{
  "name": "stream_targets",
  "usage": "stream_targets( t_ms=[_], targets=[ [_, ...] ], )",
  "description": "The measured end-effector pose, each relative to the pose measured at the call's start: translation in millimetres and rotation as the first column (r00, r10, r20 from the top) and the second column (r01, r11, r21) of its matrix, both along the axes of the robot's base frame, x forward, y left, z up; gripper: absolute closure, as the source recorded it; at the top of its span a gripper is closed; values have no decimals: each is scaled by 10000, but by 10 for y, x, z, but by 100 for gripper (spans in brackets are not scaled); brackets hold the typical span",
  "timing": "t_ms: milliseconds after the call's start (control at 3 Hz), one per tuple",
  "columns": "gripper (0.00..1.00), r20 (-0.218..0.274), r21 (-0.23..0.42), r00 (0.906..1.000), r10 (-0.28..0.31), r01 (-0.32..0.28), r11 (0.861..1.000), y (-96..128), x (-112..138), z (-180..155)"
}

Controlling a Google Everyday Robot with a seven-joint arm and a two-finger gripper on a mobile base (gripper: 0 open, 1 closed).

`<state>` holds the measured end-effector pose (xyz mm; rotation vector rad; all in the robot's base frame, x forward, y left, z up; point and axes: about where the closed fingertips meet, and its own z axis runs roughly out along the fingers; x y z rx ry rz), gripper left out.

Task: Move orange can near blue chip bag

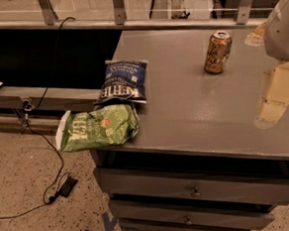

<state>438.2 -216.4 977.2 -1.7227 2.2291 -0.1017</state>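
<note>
The orange can (218,51) stands upright on the far right part of the grey cabinet top (193,109). The blue chip bag (123,81) lies flat at the cabinet's left edge, well to the left of the can. My gripper (277,94) hangs over the right side of the cabinet top, to the right of the can and a little nearer, apart from it. The white arm housing (283,27) is above it at the right edge of the view. The gripper holds nothing that I can see.
A light green chip bag (98,127) lies just in front of the blue one, overhanging the cabinet's front left corner. Drawers (194,191) are below the top. A black cable (47,144) runs on the speckled floor at left. A railing (128,19) is behind.
</note>
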Motion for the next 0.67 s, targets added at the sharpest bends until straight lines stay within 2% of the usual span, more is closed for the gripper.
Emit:
stream_targets(
  t_ms=[333,667],
  targets=[
    [0,0,0,10000,0,0,10000,0,0,0],
    [0,322,336,9994,-146,136,9993,-69,310,67]
  ],
)
